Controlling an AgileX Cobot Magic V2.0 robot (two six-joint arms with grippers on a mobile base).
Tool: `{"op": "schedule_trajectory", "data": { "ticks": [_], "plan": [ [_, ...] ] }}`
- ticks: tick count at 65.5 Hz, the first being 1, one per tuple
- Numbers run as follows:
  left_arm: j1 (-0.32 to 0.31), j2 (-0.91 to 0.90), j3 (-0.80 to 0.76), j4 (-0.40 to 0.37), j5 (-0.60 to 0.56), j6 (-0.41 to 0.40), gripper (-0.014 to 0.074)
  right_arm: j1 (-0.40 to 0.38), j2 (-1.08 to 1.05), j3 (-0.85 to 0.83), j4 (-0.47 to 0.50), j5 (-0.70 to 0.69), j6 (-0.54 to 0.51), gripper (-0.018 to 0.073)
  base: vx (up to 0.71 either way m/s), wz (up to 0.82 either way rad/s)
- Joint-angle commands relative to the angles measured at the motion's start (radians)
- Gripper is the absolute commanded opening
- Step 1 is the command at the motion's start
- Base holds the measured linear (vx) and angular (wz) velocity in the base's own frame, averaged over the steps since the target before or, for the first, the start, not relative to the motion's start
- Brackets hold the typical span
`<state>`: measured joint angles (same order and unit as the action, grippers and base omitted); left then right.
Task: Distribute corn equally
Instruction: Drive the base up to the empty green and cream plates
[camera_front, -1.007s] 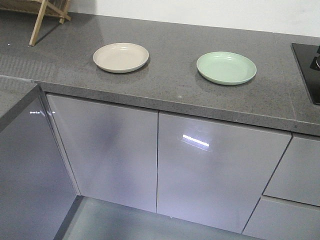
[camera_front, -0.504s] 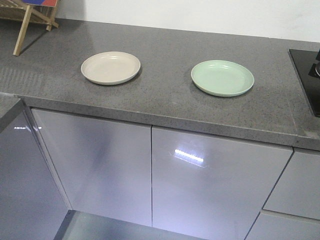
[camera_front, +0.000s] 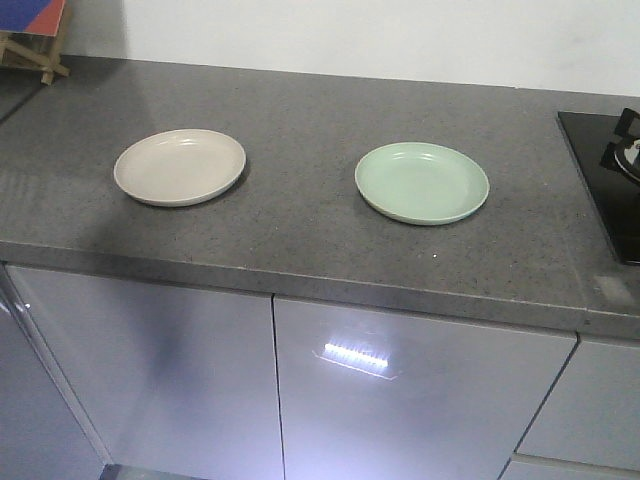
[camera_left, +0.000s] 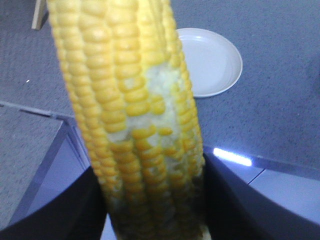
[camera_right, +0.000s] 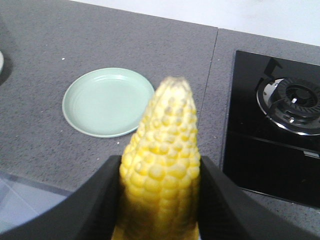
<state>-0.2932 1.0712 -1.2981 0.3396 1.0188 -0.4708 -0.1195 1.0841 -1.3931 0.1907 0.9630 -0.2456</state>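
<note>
- We see the grey tabletop running wide, with open surface between the plates and its near edge.
- The black hob sits at the right edge.
- The cream plate lies left, the green plate right, well apart.
- Our left pincer clamps one corn cob; our right pincer clamps the other cob, both aloft.

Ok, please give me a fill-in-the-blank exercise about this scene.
1. The left gripper holds the left cob, the right gripper the right cob; both cobs are ____ in colour.
2. The beige plate and the green plate are both ____: nothing lies on them.
3. In the right wrist view, the stove lies ____ of the green plate.
Answers: yellow; empty; right.
</note>
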Motion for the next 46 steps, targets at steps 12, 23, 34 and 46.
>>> {"op": "schedule_trajectory", "data": {
  "ticks": [12, 23, 34, 46],
  "plan": [
    [0.002, -0.014, -0.02, 0.022, -0.057, -0.011, 0.0108, -0.005, -0.016, -0.023, 0.007, -0.075, -0.006, 0.0136, 0.16, -0.15],
    [0.002, -0.014, -0.02, 0.022, -0.057, -0.011, 0.0108, -0.005, -0.016, -0.023, 0.007, -0.076, -0.006, 0.0136, 0.17, -0.16],
    [0.002, -0.014, -0.02, 0.022, -0.057, -0.011, 0.0108, -0.005, -0.016, -0.023, 0.007, -0.076, -0.006, 0.0136, 0.16, -0.13],
    [0.002, -0.014, -0.02, 0.022, -0.057, -0.011, 0.0108, -0.005, -0.016, -0.023, 0.007, -0.076, -0.006, 0.0136, 0.15, -0.07]
  ]
}}
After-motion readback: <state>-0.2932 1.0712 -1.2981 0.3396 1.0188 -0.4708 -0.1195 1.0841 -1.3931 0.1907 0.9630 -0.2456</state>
